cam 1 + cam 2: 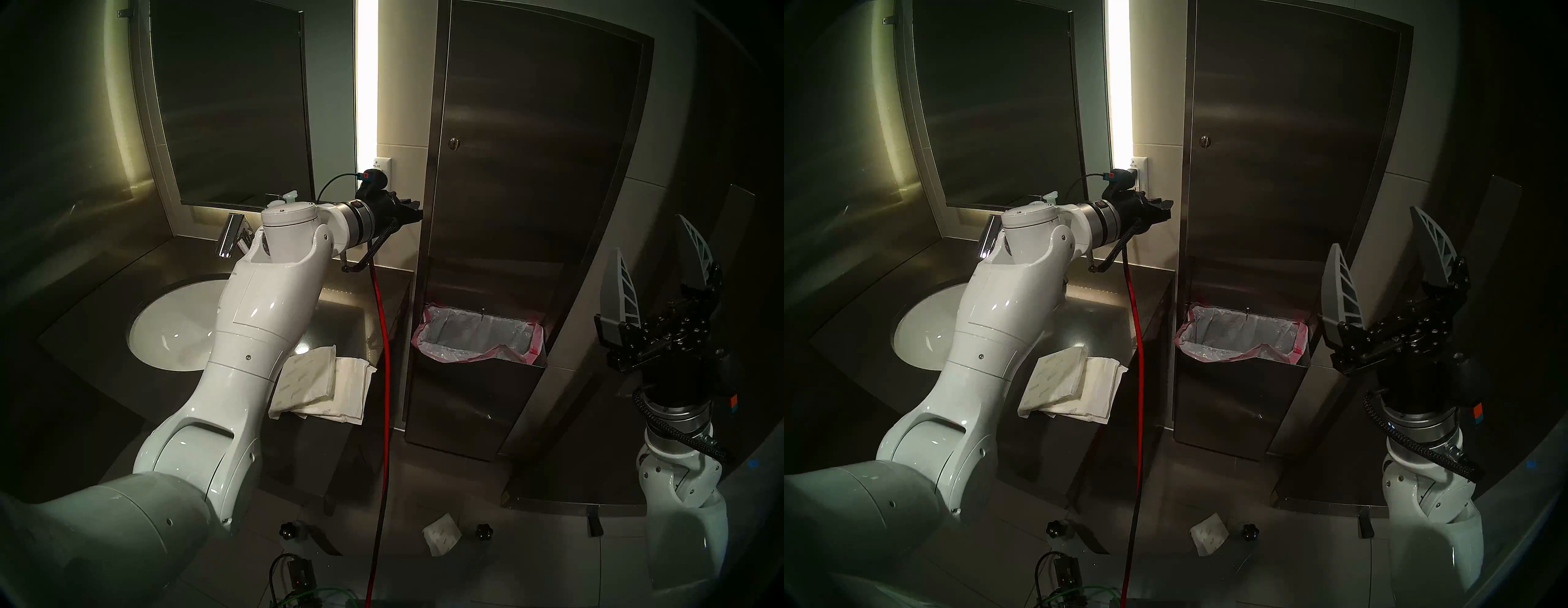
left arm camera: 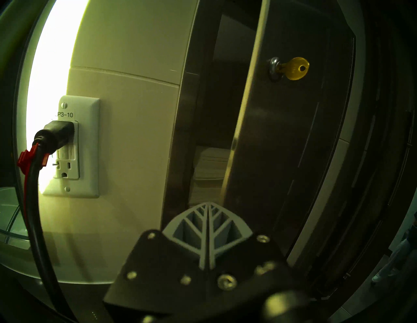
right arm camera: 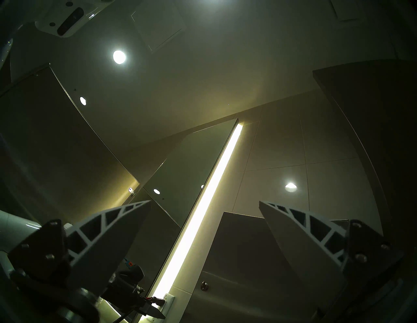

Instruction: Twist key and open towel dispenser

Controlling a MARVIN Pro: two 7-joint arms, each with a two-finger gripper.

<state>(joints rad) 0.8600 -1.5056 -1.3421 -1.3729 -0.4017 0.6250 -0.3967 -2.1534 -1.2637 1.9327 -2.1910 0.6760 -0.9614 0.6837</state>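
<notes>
The towel dispenser (image 1: pixel 530 170) (image 1: pixel 1284 170) is a tall steel wall cabinet right of the counter. In the left wrist view its door (image 2: pixel 282 158) stands ajar, and a stack of paper towels (image 2: pixel 209 167) shows in the gap. The key (image 2: pixel 293 68) (image 1: pixel 454 143) (image 1: pixel 1205 141) (image 3: pixel 204 286) sticks out of a round silvery lock high on the door. My left gripper (image 1: pixel 418 214) (image 1: pixel 1166 210) (image 2: pixel 208 204) is shut with nothing between its fingers, tips at the door's left edge below the key. My right gripper (image 1: pixel 649 237) (image 1: pixel 1376 229) (image 3: pixel 204 203) is open and empty, pointing up, off to the dispenser's right.
A bin with a pink-edged bag (image 1: pixel 475 335) juts from the dispenser's lower part. Folded towel packs (image 1: pixel 322 384) lie on the counter by the sink (image 1: pixel 178 327) and faucet (image 1: pixel 231 233). A red cable (image 1: pixel 379 382) hangs from the wall outlet (image 2: pixel 72 146). A mirror (image 1: pixel 229 106) hangs above.
</notes>
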